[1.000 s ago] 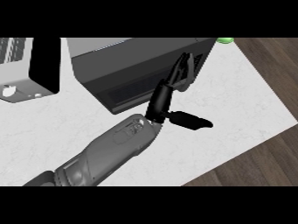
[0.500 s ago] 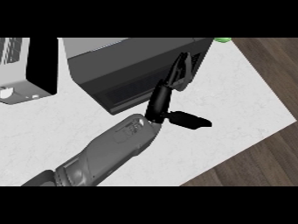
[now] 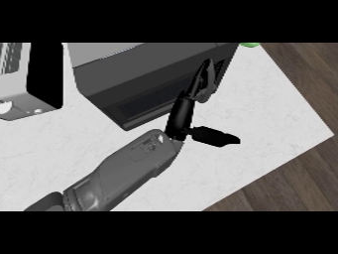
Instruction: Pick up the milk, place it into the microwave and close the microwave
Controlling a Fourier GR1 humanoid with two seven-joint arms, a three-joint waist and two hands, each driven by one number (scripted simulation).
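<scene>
Milk is hidden from view; I cannot tell where it is. The microwave (image 3: 142, 79) is cut off at the top, its dark front shut. The left robot hand (image 3: 182, 116) has straight, spread fingers (image 3: 200, 82) lying on the front's right edge, thumb (image 3: 215, 136) out over the worktop (image 3: 274, 124). Bare worktop runs right to its edge. A green thing (image 3: 249, 45) barely peeks in at the top.
</scene>
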